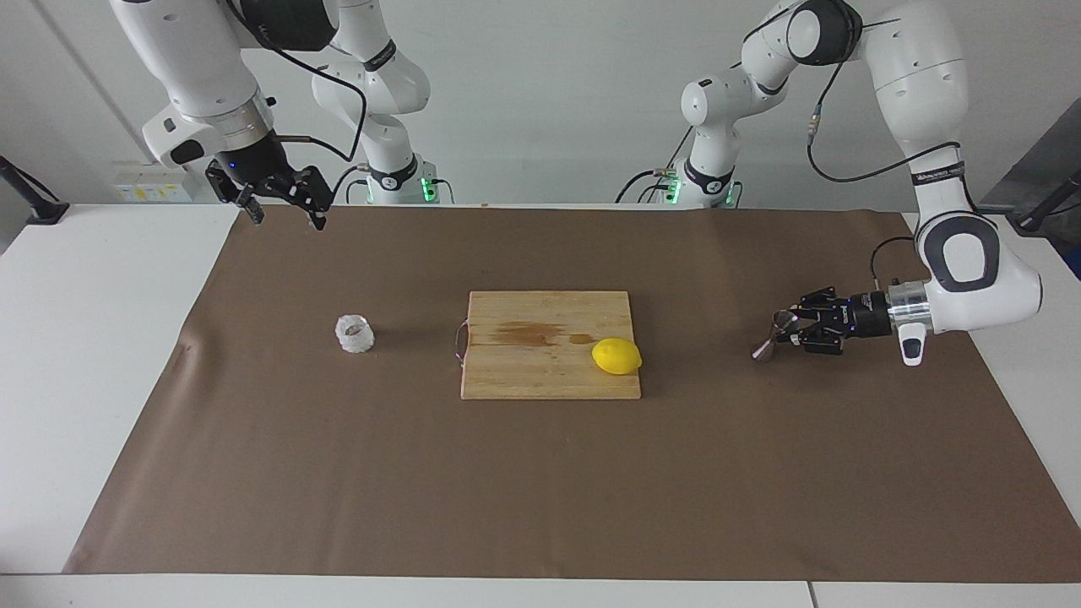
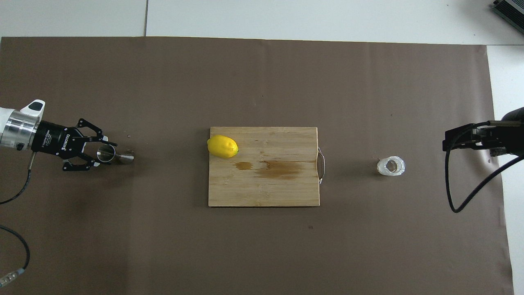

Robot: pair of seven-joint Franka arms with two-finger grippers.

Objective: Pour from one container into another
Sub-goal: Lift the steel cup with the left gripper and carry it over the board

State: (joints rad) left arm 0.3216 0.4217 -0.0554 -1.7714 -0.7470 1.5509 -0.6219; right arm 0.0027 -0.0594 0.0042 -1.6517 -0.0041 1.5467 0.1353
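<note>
Gripping the steel jigger [image 1: 774, 334] by its upper cone, the left gripper [image 1: 790, 329] is low and slants down at the left arm's end of the table, its fingers clamped on either side of the cup rim. The jigger stands upright, its lower cone touching the brown paper mat [image 1: 540, 490] and its open mouth facing up; in the overhead view the jigger [image 2: 116, 155] sticks out from the fingertips of the left gripper [image 2: 102, 151] toward the cutting board.

Well apart from that gripper, toward the middle of the table, sits the wooden cutting board [image 1: 540, 371] with a darker stain on it, and a lemon [image 1: 616, 355] rests on the board's corner nearest the left gripper.

At the right arm's end of the table, the whitish faceted cup [image 1: 355, 333] stands upright on the mat, far from the jigger with the board between them. The right gripper [image 1: 283, 207] waits up in the air near the mat's edge at the right arm's end, its fingers spread apart and holding nothing, well clear of the cup.
</note>
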